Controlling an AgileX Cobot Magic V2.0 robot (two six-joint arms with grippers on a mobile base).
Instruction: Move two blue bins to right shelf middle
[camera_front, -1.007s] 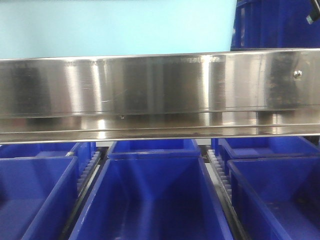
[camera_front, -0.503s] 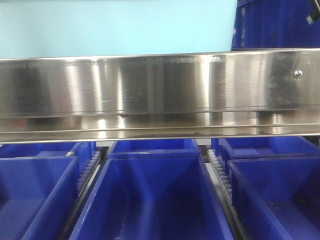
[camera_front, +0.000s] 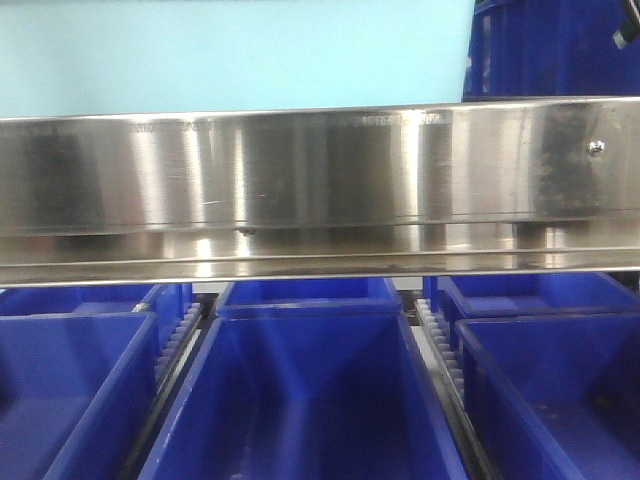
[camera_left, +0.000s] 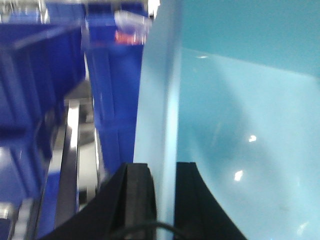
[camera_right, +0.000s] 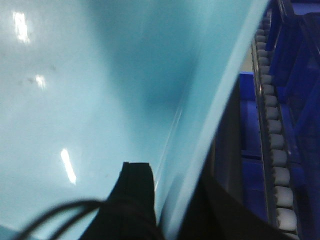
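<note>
Found left tool (camera_left: 162, 172) clamped on a side wall of the light blue bin (camera_left: 240, 125), one finger inside, one outside. Noted pale cyan plastic, glossy and smooth-walled. In the front view, recorded it held above the steel shelf rail (camera_front: 320, 180), with dark blue bins (camera_front: 300, 400) in rows beneath. Found right tool (camera_right: 175, 200) clamped likewise on a wall, beside a roller track (camera_right: 272, 150).

Pale-blue bin (camera_front: 230, 55), dark-blue bins (camera_front: 300, 400), silver rail (camera_front: 320, 180)
</note>
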